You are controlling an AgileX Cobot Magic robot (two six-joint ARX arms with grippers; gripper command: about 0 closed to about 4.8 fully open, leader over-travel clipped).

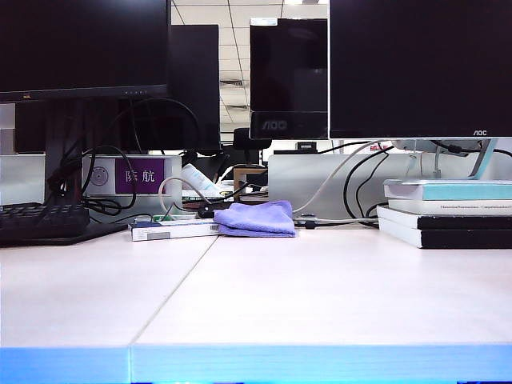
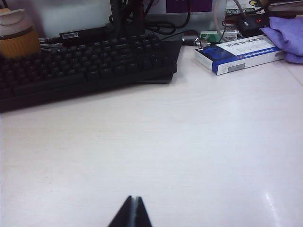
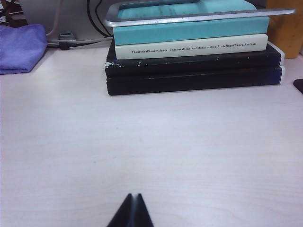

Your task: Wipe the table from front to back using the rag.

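The lavender-blue rag (image 1: 256,218) lies folded near the back of the pale table (image 1: 320,288), just right of the seam. It also shows at the edge of the left wrist view as the rag (image 2: 288,39) and of the right wrist view as the rag (image 3: 21,47). My left gripper (image 2: 133,198) is shut and empty over bare tabletop, well short of the keyboard and the rag. My right gripper (image 3: 134,196) is shut and empty too, over bare table in front of the book stack. Neither arm shows in the exterior view.
A white and blue barcoded box (image 1: 174,230) lies just left of the rag. A black keyboard (image 1: 44,222) sits at the back left, a stack of books (image 1: 446,213) at the back right. Monitors, cables and a socket box (image 1: 132,176) line the back.
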